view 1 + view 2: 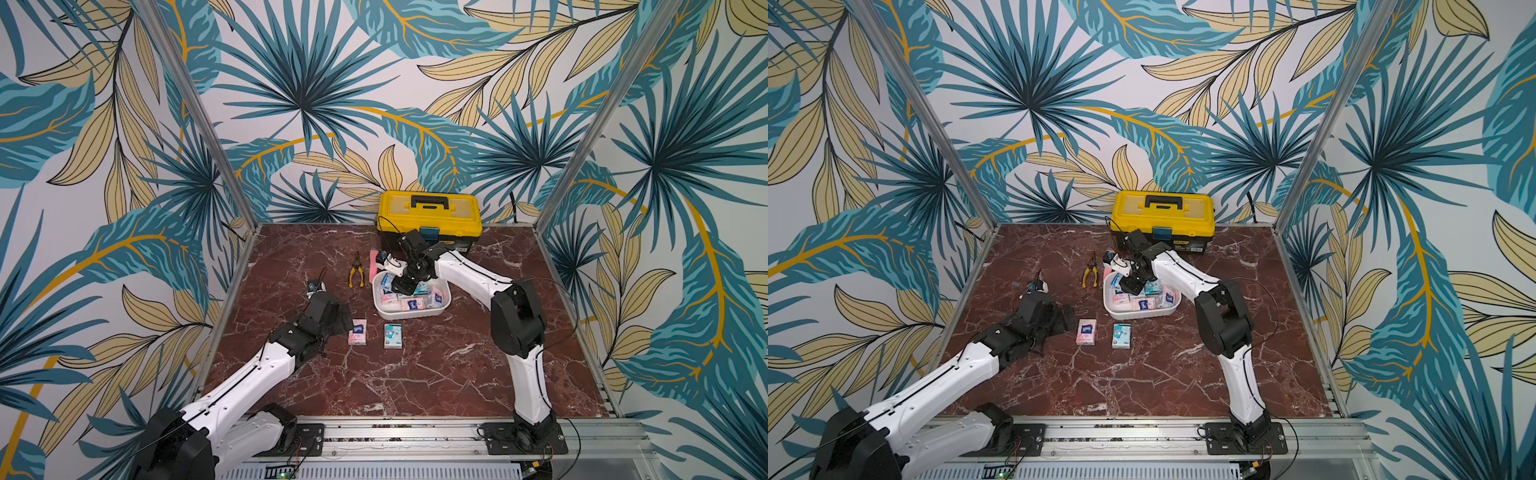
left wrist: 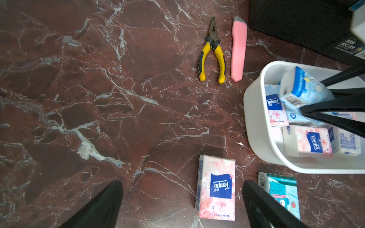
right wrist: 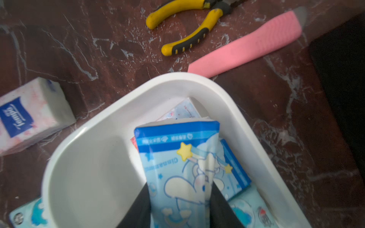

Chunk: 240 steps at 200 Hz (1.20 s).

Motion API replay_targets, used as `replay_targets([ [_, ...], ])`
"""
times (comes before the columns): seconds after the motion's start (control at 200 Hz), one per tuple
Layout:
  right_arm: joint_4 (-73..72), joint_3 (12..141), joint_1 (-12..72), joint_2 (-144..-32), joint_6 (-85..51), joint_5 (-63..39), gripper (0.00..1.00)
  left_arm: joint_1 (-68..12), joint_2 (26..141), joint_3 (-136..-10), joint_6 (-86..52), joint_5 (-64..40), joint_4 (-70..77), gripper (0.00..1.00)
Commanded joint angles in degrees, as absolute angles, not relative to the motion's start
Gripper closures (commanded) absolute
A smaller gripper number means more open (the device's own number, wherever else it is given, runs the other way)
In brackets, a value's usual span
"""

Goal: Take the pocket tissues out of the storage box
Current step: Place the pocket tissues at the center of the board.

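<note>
- The left end effector (image 2: 181, 185) was held wide open with nothing in it, low over the tabletop (image 1: 415, 386), to the left of and in front of the storage box (image 1: 409, 314) in both top views.
- Yellow-handled pliers (image 1: 356, 270) were laid left of the storage box's far left corner. A long pink bar (image 2: 239, 49) was laid between them and the box.
- A pink pack (image 1: 358, 331) with a dark blue label was laid flat on the tabletop, in front of the storage box and to its left, near the left end effector.
- A teal pack (image 1: 393, 336) with a cartoon print was laid flat just in front of the storage box, apart from its wall.
- Other pocket tissues (image 1: 411, 303), pink and light blue, were piled inside the storage box.
- The right end effector (image 3: 179, 197) was seen inside the left part of the storage box, closed on a light blue pack (image 3: 177, 150) with a cartoon print. The pack was held tilted over the packs beneath it.
- A yellow-and-black toolbox (image 1: 430, 212) was set behind the storage box, at the far edge of the tabletop.
</note>
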<state>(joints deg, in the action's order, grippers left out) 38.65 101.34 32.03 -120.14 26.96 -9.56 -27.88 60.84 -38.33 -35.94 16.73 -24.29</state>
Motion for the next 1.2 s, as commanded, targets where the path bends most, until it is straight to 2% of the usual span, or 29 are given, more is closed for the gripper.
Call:
replay_targets([
  [0.0, 33.13, 96.35, 32.68, -112.43, 16.02, -6.63, 0.58, -27.36, 61.13, -41.78, -34.21, 17.4, -23.25, 0.0],
  [0.28, 34.45, 82.32, 35.71, -97.35, -7.96, 5.35, 0.6, -26.98, 62.5, -43.05, -34.01, 20.39, -22.16, 0.0],
  [0.556, 39.25, 70.29, 41.87, -86.66, -29.78, 9.77, 0.61, -26.83, 63.96, -43.23, -34.38, 23.38, -19.86, 0.0],
  [0.811, 40.21, 63.42, 44.38, -87.24, -38.37, 11.84, 0.61, -26.63, 67.16, -45.28, -32.35, 22.21, -18.96, 0.0],
  [1.197, 39.23, 60.37, 44.74, -94.72, -40.14, 13.51, 0.61, -26.48, 69.34, -46.4, -32.3, 20.24, -19.07, 0.0],
])
